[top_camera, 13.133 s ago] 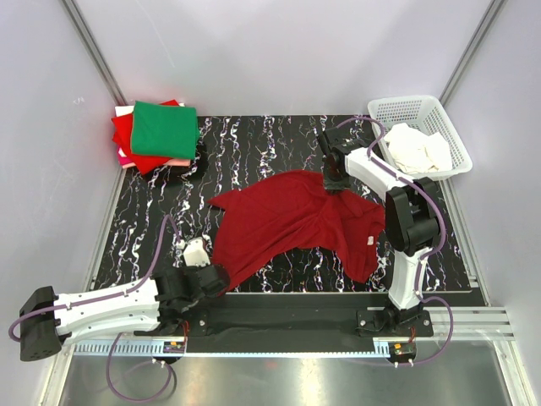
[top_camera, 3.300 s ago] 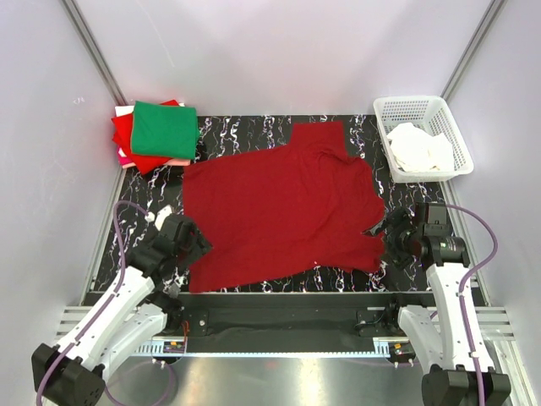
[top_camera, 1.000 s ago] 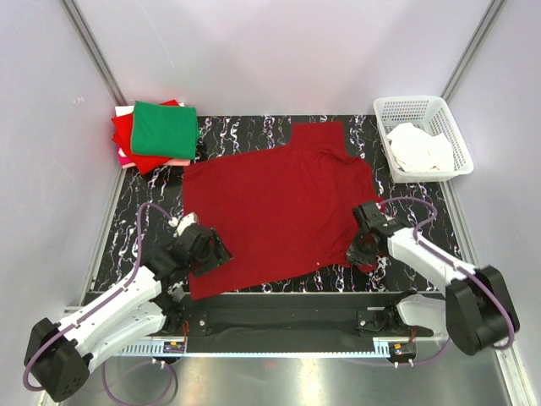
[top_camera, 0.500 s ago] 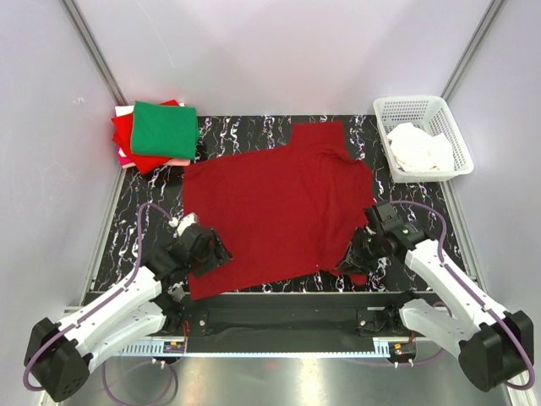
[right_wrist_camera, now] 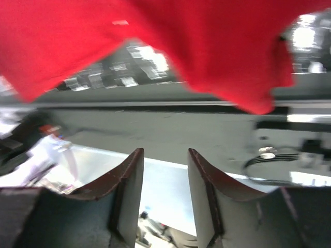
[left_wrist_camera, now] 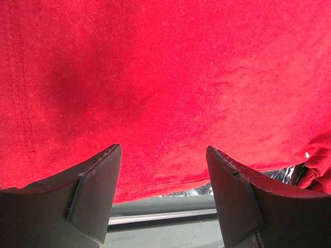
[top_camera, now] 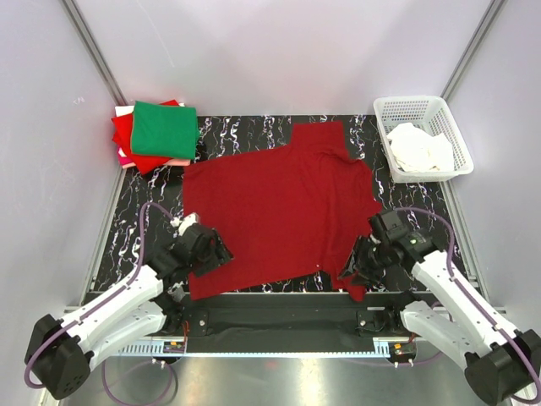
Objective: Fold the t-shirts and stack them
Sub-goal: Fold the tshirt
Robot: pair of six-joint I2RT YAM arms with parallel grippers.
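A dark crimson t-shirt [top_camera: 279, 211] lies spread flat on the black marbled mat, collar toward the right. My left gripper [top_camera: 215, 252] hovers open at its near-left hem. In the left wrist view the cloth [left_wrist_camera: 165, 77] fills the frame beyond the open left gripper [left_wrist_camera: 163, 150], with nothing between the fingers. My right gripper [top_camera: 359, 266] is at the near-right corner, where a sleeve flap [top_camera: 358, 286] lies bunched. In the blurred right wrist view the right gripper [right_wrist_camera: 165, 152] is open and empty, and the red cloth [right_wrist_camera: 207, 51] lies beyond it. Folded t-shirts, green [top_camera: 165, 128] on bright red [top_camera: 128, 135], are stacked at the far left.
A white lattice basket [top_camera: 407, 107] holding white cloth stands at the far right. Grey walls and metal posts close in both sides. The mat's near edge and a metal rail [top_camera: 287, 320] run just behind both grippers.
My right gripper opened and let go of the shirt's near-right corner, then drew back toward the near edge. The corner now hangs over the mat's near edge. The left arm has not moved.
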